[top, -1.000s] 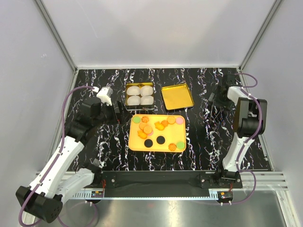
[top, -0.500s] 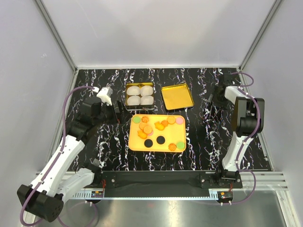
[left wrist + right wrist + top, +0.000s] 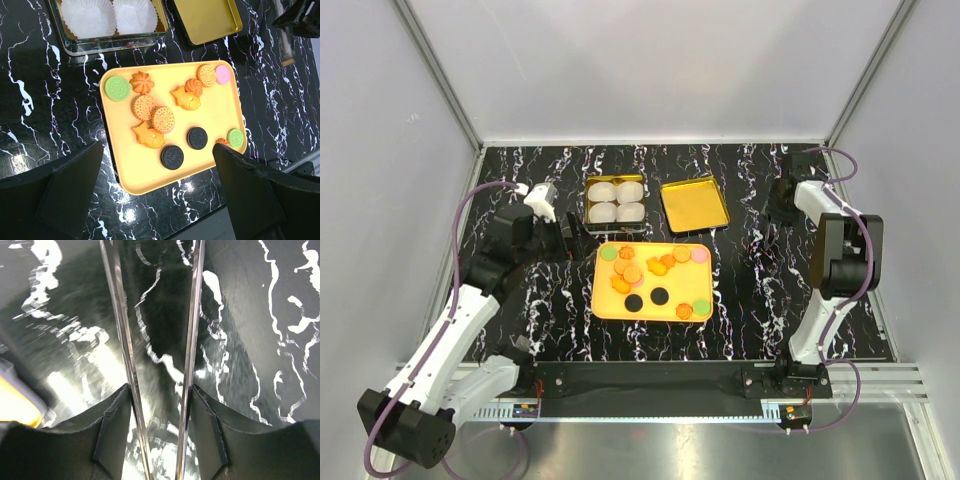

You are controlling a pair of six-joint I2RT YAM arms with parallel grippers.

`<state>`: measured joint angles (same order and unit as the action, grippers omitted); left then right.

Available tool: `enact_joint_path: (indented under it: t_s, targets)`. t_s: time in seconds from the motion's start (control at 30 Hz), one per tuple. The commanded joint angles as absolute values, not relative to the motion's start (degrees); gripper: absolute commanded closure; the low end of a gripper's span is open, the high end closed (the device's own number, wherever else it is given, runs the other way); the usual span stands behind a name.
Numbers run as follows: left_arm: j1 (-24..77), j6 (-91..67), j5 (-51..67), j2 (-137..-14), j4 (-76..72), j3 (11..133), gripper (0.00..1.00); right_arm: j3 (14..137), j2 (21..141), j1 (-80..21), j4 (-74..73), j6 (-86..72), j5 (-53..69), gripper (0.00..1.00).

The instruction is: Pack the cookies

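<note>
1. Over the last second the right gripper (image 3: 773,207) has been moved slightly toward the tray (image 3: 604,303), still out beyond its far right corner. The left gripper (image 3: 570,237) has hardly been shifted.
2. From this it is judged that a pick of the tweezers is under way. Packing has not been started, and the tray has yet to be reached.
3. The left gripper is held just off the tray's far left corner. Its fingers are spread wide and nothing is held between them.
4. The right gripper is pressed onto tweezers (image 3: 191,315). The two blades are seen apart with nothing pinched, and only the table (image 3: 740,300) is seen under them.
5. All the cookies (image 3: 163,119) are found on the tray. None is seen in the tin (image 3: 588,183) just beyond the tray's far edge, and its four white liners (image 3: 617,201) look empty. The lid (image 3: 694,203) is laid beyond the tray's far right corner.
6. About thirteen cookies are counted, small and flat.
   - Two are green and two are black sandwich rounds.
   - Two are pink.
   - The rest are orange: ridged rounds, a flower and two fish shapes.
   - Several orange ones near the tray's middle are overlapped, while the black pair is set apart.
</note>
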<state>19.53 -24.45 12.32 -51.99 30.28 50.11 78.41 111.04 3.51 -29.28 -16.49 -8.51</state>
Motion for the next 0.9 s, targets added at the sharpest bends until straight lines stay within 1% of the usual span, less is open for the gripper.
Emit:
enact_joint_path:
  t_s: [0.0,0.23,0.43,0.53,0.67,0.87]
  targets:
    - [18.99,-24.7,14.15,-52.21,27.69,50.19,0.01,78.4,103.81,1.85,-30.14,-17.23,-10.72,0.45]
    - [18.63,-24.79,14.41,-52.47,27.6,50.01,0.01,77.61,99.06,0.35,-32.25,-17.4,-10.9,0.45]
    - [18.46,-24.87,14.41,-52.82,27.6,49.92,0.01,77.52,94.31,-4.04,-34.71,-18.02,-10.72,0.45]
    - [18.46,-24.87,14.5,-53.08,27.6,49.92,0.01,77.52,91.24,-7.46,-36.56,-18.19,-11.07,0.47]
    - [18.37,-24.87,14.41,-53.17,27.6,49.92,0.01,76.38,86.32,-11.33,-38.23,-19.16,-8.71,0.54]
    - [18.19,-24.7,14.24,-53.26,27.77,49.83,0.01,75.41,79.46,-18.62,-42.36,-20.21,-3.53,0.57]
